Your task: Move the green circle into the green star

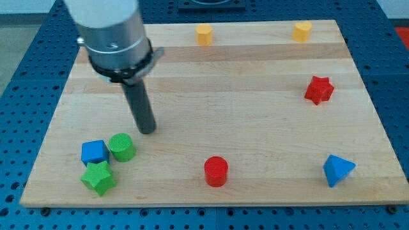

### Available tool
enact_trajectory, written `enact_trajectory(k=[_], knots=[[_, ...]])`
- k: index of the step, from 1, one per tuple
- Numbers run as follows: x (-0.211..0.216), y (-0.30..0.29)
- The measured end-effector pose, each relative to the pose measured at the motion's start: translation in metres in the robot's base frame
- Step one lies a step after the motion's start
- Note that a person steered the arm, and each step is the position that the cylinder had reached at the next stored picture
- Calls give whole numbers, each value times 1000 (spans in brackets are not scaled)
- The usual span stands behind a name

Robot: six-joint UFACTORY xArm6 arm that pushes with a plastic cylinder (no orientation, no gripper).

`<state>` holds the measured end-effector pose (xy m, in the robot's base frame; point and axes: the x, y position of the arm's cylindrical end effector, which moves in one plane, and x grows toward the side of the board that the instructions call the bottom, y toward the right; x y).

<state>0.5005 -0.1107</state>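
Observation:
The green circle (121,147) stands at the board's lower left. The green star (98,177) lies just below and left of it, close by, with a narrow gap or light contact I cannot tell apart. A blue cube (94,153) sits against the circle's left side and above the star. My tip (147,130) rests on the board just up and right of the green circle, a short gap away from it.
A red circle (216,171) sits at bottom centre. A blue triangle (337,170) is at lower right. A red star (319,90) is at the right. Two yellow blocks (204,34) (302,30) stand along the top edge of the wooden board (255,89).

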Motion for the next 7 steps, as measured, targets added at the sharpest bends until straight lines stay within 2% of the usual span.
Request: enact_trajectory(k=[1, 7], knots=[[18, -1], [29, -49]])
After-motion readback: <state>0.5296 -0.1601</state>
